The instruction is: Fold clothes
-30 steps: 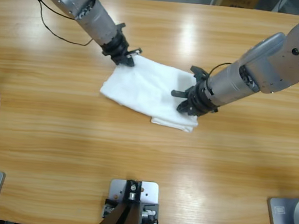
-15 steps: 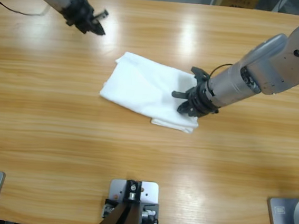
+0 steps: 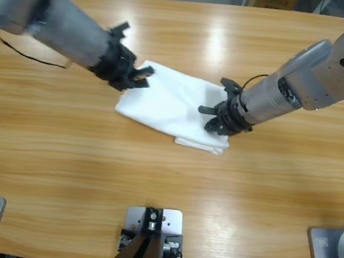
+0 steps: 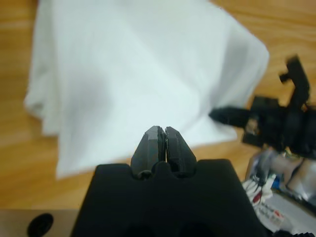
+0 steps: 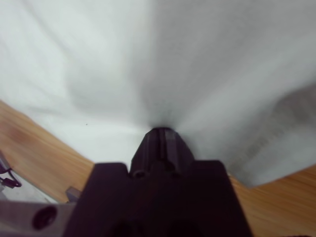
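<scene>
At centre frame of the high view, the folded white cotton T-shirt (image 3: 171,104) lies on the long wooden table (image 3: 167,183) as a compact rectangle, long axis running from upper left to lower right. The right gripper (image 3: 224,114) sits at the bundle's lower-right end; its wrist view shows the jaws pressed together with cloth bunched at the tips, apparently pinching a fold. Farther up-left, the left gripper (image 3: 132,76) has jaws pressed together on nothing, just over the upper-left edge, so the shirt lies to its lower right.
</scene>
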